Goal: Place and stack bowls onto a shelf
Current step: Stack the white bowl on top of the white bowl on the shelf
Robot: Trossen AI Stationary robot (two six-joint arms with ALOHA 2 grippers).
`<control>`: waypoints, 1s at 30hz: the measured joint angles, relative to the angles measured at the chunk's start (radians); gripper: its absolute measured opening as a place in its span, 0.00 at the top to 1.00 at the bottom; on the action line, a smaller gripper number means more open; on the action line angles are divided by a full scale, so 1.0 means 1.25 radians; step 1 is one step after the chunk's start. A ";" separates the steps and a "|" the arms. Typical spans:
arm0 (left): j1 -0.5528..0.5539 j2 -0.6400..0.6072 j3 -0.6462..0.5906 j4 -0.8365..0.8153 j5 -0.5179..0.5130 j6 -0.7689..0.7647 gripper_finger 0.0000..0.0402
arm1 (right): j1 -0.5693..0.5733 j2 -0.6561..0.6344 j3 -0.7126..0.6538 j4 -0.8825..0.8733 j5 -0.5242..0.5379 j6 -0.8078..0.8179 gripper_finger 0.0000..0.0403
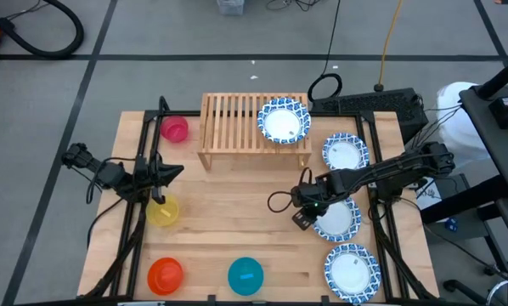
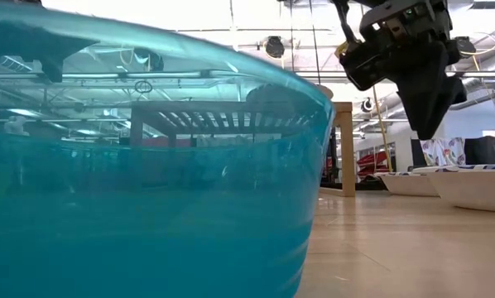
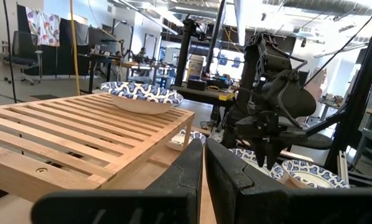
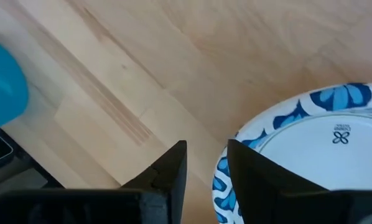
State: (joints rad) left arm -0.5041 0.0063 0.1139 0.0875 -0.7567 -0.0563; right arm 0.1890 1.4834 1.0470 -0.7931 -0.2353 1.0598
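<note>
Right gripper (image 4: 204, 165): fingers slightly parted, empty, poised at the rim of a blue-patterned bowl (image 4: 310, 155) on the table (image 1: 237, 212).
Left gripper (image 1: 176, 172): fingers nearly together, holding nothing, high above the table.
Shelf (image 1: 237, 123): carries 1 patterned bowl (image 1: 283, 121) at its right end.

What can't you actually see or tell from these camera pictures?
- Low view: the teal bowl stands right at the lens and hides most of the table; the shelf shows partly through it.
- Right wrist view: the blue-patterned bowl is cut off by the edge; the right gripper hovers at its rim, contact unclear.
</note>
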 joint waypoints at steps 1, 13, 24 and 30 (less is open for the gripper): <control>0.000 0.000 0.000 0.000 0.000 0.000 0.94 | 0.000 0.000 0.000 0.004 0.000 -0.003 0.74; 0.000 0.000 0.000 0.000 0.000 0.000 0.94 | 0.000 0.000 -0.036 0.082 0.000 -0.017 0.82; 0.000 0.000 0.000 0.000 0.000 0.000 0.94 | -0.014 0.000 -0.130 0.213 -0.132 0.009 0.59; 0.000 0.000 0.000 0.000 0.000 0.000 0.94 | -0.039 0.000 -0.129 0.343 -0.169 0.022 0.58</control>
State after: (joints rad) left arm -0.5037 0.0063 0.1139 0.0875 -0.7570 -0.0559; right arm 0.1404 1.4830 0.8851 -0.3640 -0.4466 1.0871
